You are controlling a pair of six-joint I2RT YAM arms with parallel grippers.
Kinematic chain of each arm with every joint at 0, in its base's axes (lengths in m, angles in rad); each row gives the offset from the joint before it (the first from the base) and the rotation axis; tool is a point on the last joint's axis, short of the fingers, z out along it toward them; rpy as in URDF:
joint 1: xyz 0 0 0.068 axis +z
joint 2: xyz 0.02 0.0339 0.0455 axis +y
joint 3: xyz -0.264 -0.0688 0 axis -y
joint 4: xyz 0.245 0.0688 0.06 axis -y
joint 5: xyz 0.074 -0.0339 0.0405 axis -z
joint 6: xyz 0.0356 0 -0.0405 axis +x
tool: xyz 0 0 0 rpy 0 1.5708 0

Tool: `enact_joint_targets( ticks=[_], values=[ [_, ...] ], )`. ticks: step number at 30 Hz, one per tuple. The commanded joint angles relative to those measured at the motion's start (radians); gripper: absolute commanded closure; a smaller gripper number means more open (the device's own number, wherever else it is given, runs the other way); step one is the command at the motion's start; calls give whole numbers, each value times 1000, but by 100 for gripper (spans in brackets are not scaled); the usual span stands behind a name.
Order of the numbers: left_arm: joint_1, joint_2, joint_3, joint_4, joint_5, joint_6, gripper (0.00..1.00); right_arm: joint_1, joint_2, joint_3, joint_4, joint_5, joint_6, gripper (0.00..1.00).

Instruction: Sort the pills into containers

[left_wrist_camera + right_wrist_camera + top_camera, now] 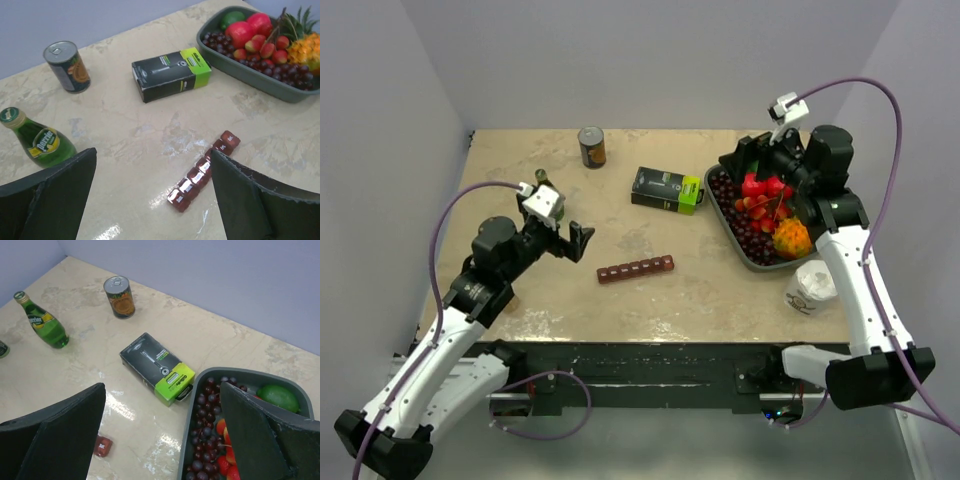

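On the marbled beige table (720,290), seen from above, the dark red plastic strip of small square compartments (635,269) lies at mid-table. Its long axis runs left to right, with the right end tipped slightly toward the far side. The left claw (582,240) hangs just left of the strip and a little farther back, jaws spread wide and holding nothing. That arm reaches high and forward, its wrist turned right toward the strip. The right claw (738,160) is well apart, over the far left corner of the grey plastic tray of fruit (732,232), and it too is wide open and empty. I judge the left arm the nearer one.

Through the left wrist camera, the strip (202,172) lies ahead and right of centre and runs diagonally. Its near end sits between the spread fingers (60,190), and its length skirts the right one. The left claw (154,151) grips nothing. The lids look shut, and I can make out no loose pills.

Through the right wrist camera, only one red end of the strip (102,446) shows, beside the left finger and on the near side of the black-and-green cardboard box (157,367). The right claw (162,385) gapes empty above the tray's edge.
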Motion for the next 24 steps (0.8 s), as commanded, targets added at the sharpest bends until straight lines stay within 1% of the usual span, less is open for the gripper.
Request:
enact_joint_targets(
  ticks=[1, 2, 4, 5, 6, 8, 9, 10, 11, 12, 13, 14, 17, 18, 20, 21, 23, 24],
  values=[
    [4, -21, -66, 121, 139, 94, 1, -1, 0, -15, 57, -76, -36, 1],
    [4, -20, -77, 150, 152, 100, 1, 1, 3, -21, 57, -114, -77, 1],
    [4, -6, -104, 167, 182, 116, 0, -1, 14, -46, 49, -278, -144, 1],
    [4, 2, -115, 177, 193, 122, 0, 1, 20, -55, 16, -360, -263, 1],
    [4, 22, -117, 175, 208, 133, 0, 1, 39, -64, -20, -544, -346, 1],
    [4, 42, -135, 177, 251, 169, 0, 16, 48, -106, -61, -619, -495, 1],
    [4, 57, -147, 184, 293, 215, 0, 27, 51, -126, -78, -636, -563, 1],
    [4, 63, -163, 190, 310, 231, 0, 69, 51, -162, -97, -606, -629, 1],
    [4, 71, -195, 190, 327, 249, 0, 96, 50, -182, -118, -570, -737, 1],
    [2, 83, -212, 227, 375, 302, 0, 120, 51, -202, -124, -541, -784, 1],
    [1, 89, -230, 235, 392, 326, 1, 161, 63, -234, -134, -515, -828, 1],
    [-1, 95, -259, 255, 402, 338, 1, 174, 71, -251, -138, -510, -879, 1],
    [-32, 127, -293, 261, 400, 413, 2, 209, 100, -313, -86, -512, -899, 1],
    [-67, 155, -295, 250, 367, 465, 2, 219, 108, -328, -66, -513, -892, 1],
    [-110, 198, -278, 223, 319, 511, 2, 234, 131, -364, -33, -504, -882, 1],
    [-140, 253, -269, 215, 284, 543, 2, 240, 135, -367, -32, -495, -885, 1],
    [-154, 313, -237, 220, 284, 564, 2, 243, 149, -368, -43, -487, -889, 1],
    [-159, 371, -227, 226, 288, 570, 3, 243, 155, -368, -45, -479, -889, 1]
  ],
)
